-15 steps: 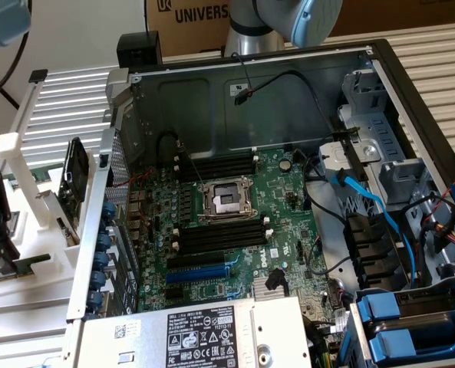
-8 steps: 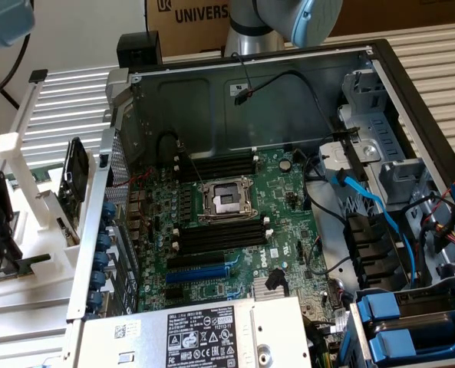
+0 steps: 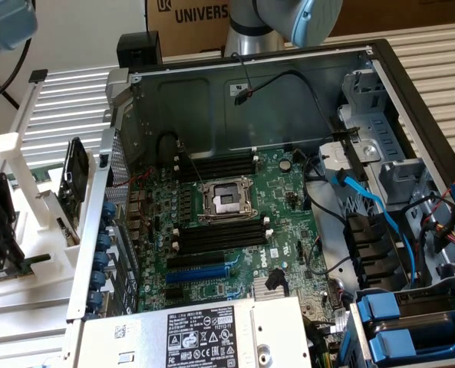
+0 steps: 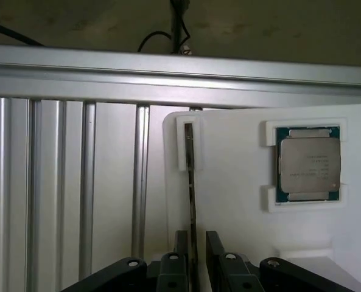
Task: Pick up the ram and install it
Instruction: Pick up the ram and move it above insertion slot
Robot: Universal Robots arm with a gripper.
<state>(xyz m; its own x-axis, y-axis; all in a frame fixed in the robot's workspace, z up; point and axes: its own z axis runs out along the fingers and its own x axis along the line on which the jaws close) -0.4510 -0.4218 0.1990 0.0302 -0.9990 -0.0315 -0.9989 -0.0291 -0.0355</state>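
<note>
Two jaws stand slightly open astride one edge-on ram (image 4: 192, 194), gripping nothing, near one processor chip (image 4: 308, 163).

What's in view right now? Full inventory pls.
ram: 1, dark edge-on, standing in the white holder slot, between the jaws
processor chip: 1, silver on green, in a holder recess
holder: 1, white, on the slatted aluminium table
computer case: 1, grey, open
motherboard: 1, green, inside case
memory slots: two banks, black, empty, either side of the CPU socket
power supply: 1, grey, at case's near edge
cable: 1, blue, exterior view's right of board
robot arm: 1, grey, blue cap, behind case
gripper: 1, black, jaws open astride the ram
</note>
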